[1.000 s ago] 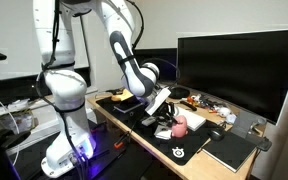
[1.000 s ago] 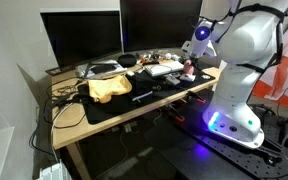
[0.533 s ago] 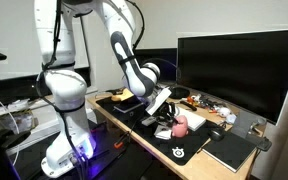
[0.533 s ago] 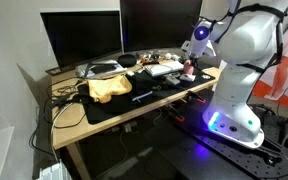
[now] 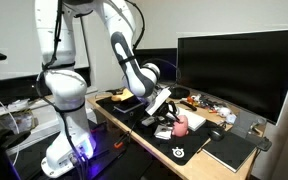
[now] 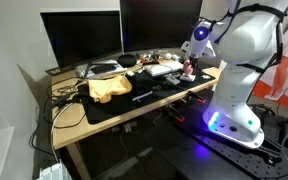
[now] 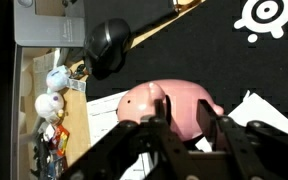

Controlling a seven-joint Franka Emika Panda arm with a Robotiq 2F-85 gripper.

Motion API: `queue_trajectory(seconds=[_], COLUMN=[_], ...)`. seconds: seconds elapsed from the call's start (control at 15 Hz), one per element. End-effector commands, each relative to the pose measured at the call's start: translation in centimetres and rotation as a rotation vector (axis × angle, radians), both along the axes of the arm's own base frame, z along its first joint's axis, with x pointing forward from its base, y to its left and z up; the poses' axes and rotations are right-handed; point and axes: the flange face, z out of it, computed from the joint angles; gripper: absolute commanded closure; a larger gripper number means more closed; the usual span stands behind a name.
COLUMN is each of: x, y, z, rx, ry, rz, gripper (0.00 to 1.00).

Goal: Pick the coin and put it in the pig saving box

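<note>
Pink plastic-like body: the small, rounded pig saving box [image 7: 174,103] lies partly on a white paper sheet [image 7: 259,108] on the black desk mat with a white logo [image 7: 199,45]. In the wrist view it sits directly beyond the fingertips. Its slot cannot be made out.
Dark two-finger gripper [image 7: 189,130]: poised close over the pig saving box. The jaws stand apart with a clear gap, and nothing shows between them.
Coin: not to be made out in any view. Whether it is inside the pig saving box or lies elsewhere cannot be told.
White jointed robot arm [image 5: 132,55]: bent down over the desk in both exterior views, the wrist tilted, presumably so the gripper meets the pig saving box from above.
Black rounded computer mouse [image 7: 108,45]: on the mat, well apart from the pig saving box and clear of the working spot.
Yellow crumpled cloth [image 6: 109,88]: at the far end of the desk, well away from the arm.
Large black monitor [image 5: 239,70]: upright behind the desk. It likely rules out an approach from the rear.
Step in hand, judged: release over the slot, since the jaws are parted above the bank and no coin is seen.
Risk, judged: a coin that missed the slot could slide onto the paper sheet or the mat unnoticed.
</note>
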Motion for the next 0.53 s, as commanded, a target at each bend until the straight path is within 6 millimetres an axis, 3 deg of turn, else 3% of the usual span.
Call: queue_trajectory(seconds=[0.0, 0.27, 0.47], x=[0.1, -0.8, -1.1], y=[0.0, 0.4, 1.7], z=[0.5, 1.2, 2.3], rx=[-0.006, -0.011, -0.012], ry=[-0.022, -0.037, -0.056], rz=[0.009, 0.045, 0.069], gripper=[0.28, 0.01, 0.00])
